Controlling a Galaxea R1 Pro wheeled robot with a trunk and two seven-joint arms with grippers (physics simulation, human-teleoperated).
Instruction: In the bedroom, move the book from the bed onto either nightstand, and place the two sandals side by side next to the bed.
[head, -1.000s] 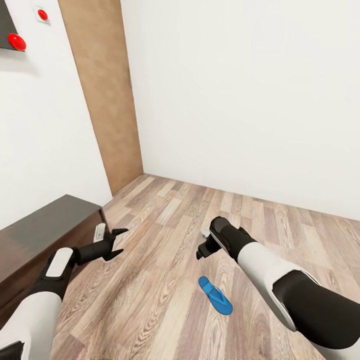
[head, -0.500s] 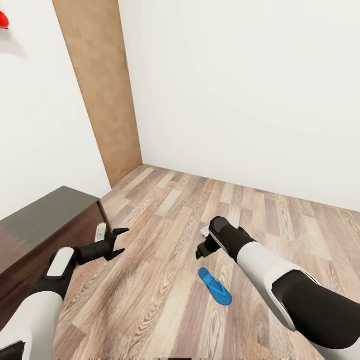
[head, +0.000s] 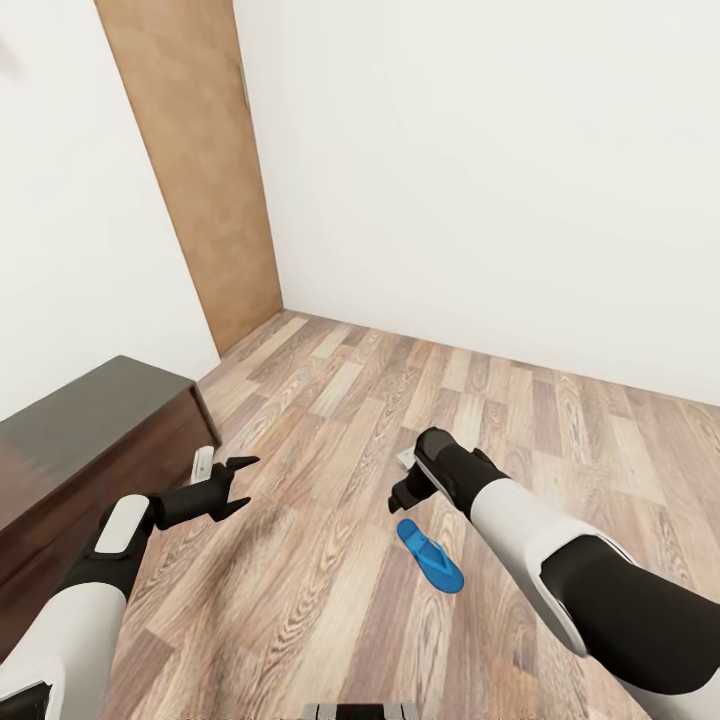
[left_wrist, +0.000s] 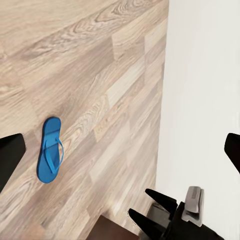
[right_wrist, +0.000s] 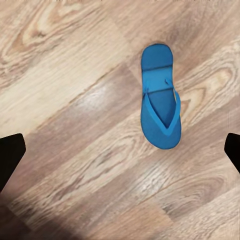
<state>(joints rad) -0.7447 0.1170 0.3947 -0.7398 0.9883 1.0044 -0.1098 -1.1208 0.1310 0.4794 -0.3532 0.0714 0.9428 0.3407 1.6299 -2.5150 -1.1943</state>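
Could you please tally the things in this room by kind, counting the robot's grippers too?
Blue sandal: 1
Dark brown cabinet: 1
Wooden door: 1
Grippers, left gripper and right gripper: 2
Total: 5

A single blue sandal lies flat on the brown wood-plank floor.

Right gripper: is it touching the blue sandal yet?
Apart. In the right wrist view the sandal lies flat on the wood floor, with bare planks all around it and both fingertips at the picture's edges, well clear. The head view places the right gripper above it.
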